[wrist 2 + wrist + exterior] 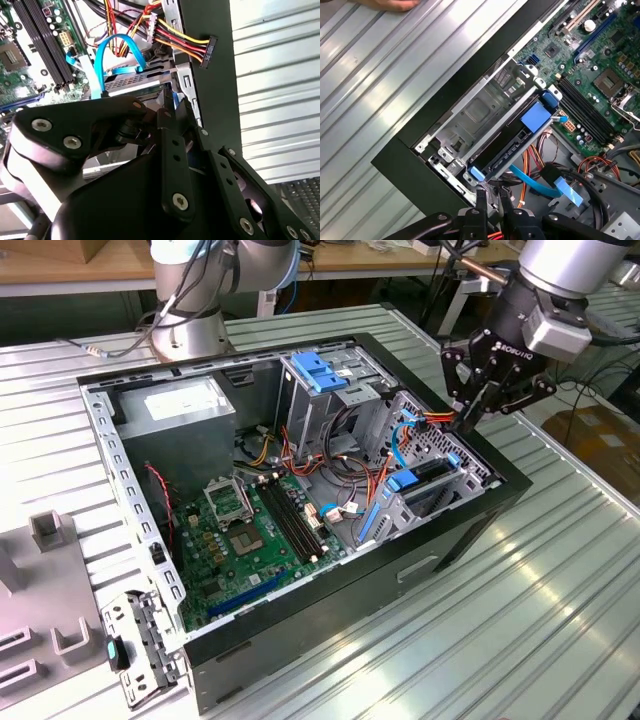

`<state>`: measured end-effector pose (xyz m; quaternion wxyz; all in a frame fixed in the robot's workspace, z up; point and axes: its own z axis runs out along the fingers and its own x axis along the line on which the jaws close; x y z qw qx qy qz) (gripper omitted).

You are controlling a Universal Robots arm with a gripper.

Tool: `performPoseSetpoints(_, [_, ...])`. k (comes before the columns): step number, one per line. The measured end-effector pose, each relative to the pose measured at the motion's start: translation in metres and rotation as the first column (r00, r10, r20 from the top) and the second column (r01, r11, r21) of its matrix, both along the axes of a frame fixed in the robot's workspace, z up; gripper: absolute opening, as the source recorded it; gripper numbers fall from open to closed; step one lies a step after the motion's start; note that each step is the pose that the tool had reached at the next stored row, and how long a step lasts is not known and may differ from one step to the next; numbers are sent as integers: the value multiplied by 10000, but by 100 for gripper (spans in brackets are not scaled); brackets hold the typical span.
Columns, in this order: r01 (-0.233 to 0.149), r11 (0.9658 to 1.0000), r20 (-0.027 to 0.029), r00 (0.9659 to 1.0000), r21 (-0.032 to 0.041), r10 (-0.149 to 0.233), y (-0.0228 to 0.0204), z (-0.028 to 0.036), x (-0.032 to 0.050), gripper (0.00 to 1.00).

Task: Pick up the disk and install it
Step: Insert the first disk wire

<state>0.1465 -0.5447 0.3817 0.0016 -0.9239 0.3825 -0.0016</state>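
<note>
The disk [428, 476] sits in a slot of the metal drive cage [440, 455] at the open computer case's corner, on the exterior view's right. Blue rail tabs show at both of its ends. In the first wrist view the disk [507, 149] lies edge-on in the cage [470, 112], with a blue tab [536, 118] on top. My gripper [470, 421] hovers just above the cage's outer corner. Its fingertips [481, 199] are drawn together, nothing between them, beside the disk's near blue tab [476, 173]. The second wrist view has the gripper's black linkage [170, 165] over the cage.
The black case [330, 610] lies open on a ribbed metal table [560, 590]. Inside are the motherboard [250, 540], a grey power-supply box [178, 412], a blue-topped cage [318, 370] and loose red-yellow cables [175, 42]. A blue cable [535, 182] runs near the fingers. A hand [390, 4] shows at the table's edge.
</note>
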Motion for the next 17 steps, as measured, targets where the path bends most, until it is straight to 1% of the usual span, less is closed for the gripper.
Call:
performPoseSetpoints(4, [-291, 9996, -1, 9996, 0, 291, 3, -1, 51, 24])
performPoseSetpoints(6, [-450, 9990, 0, 9990, -1, 450, 10, -1, 103, 24])
performPoseSetpoints(8, [-592, 9982, -1, 9982, 0, 592, 34, -1, 155, 24])
performPoseSetpoints(15, [-849, 9964, -1, 9964, 0, 849, 103, -4, 254, 24])
performPoseSetpoints(16, [-903, 9959, -1, 9959, 0, 903, 115, -5, 268, 25])
performPoseSetpoints(17, [-990, 9951, -1, 9951, 0, 990, 124, -7, 277, 31])
